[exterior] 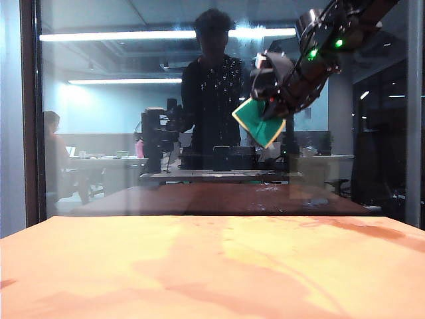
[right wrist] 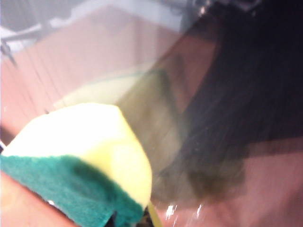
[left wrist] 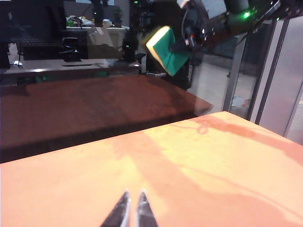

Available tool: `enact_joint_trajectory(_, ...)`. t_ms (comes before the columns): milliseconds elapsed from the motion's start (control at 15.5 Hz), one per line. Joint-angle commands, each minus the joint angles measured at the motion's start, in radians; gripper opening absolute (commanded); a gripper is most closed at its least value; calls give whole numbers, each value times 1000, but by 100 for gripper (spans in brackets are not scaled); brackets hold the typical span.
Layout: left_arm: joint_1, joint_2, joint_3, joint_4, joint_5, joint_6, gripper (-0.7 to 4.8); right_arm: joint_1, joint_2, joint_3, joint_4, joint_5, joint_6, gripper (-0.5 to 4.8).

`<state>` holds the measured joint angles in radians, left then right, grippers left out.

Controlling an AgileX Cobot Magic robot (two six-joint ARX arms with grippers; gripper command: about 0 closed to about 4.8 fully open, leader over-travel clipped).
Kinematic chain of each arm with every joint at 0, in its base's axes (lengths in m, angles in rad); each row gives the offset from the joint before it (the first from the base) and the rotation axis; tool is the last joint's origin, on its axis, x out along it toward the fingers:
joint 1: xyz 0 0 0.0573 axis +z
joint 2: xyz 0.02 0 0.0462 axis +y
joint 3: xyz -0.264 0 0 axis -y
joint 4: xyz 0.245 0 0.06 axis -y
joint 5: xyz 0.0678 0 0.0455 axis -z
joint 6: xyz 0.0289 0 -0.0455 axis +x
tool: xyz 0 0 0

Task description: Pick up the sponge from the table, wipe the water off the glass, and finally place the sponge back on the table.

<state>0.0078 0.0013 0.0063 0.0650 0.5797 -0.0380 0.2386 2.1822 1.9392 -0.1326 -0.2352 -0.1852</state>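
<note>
Sponge (exterior: 259,121) is up in the air, high against the glass (exterior: 119,119) toward its upper right, tilted on a corner, green scouring layer and cream foam both showing. The right end effector (exterior: 273,106) is pinching the sponge, jaws pressed in on it, arm reaching in from the top right corner of the exterior view. From the right wrist view the sponge (right wrist: 80,161) sits right at the pane with its faint mirrored copy just beyond; whether foam is actually touching glass, I cannot tell through the blur. Droplets speckle the pane around the reflected person, just beside the sponge, and a few glint low in the right wrist view.

The left end effector (left wrist: 132,210) hangs low over the near edge of the worktop (exterior: 212,266), fingertips pressed together, holding nothing. From there the sponge (left wrist: 166,51) shows well above the worktop's far edge, where the pane stands.

My read: pick-up done, wiping step in hand. Next move calls for flattening a broad face onto the pane and sweeping across the droplet patch with steady pressure.
</note>
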Motion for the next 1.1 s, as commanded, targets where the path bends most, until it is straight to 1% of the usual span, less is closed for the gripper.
enact_joint_trajectory(65,0,1,3,12,-1,4,25,1,-70,11,95,9,0,-7)
enact_joint_trajectory(194,0,1,3,12,-4,4,25,1,-106,11,135,13,2,-7)
enact_joint_trajectory(259,0,1,3,12,-4,4,25,3,-137,12,170,37,10,-7)
enact_joint_trajectory(323,0,1,3,12,-5,4,25,4,-145,25,187,35,31,-7)
enact_joint_trajectory(647,0,1,3,12,-19,4,25,8,-136,120,192,35,32,-7)
enact_joint_trajectory(970,0,1,3,12,-19,4,25,26,-78,123,184,31,32,-7)
enact_joint_trajectory(1099,0,1,3,11,-19,4,25,59,-27,123,171,33,32,-7)
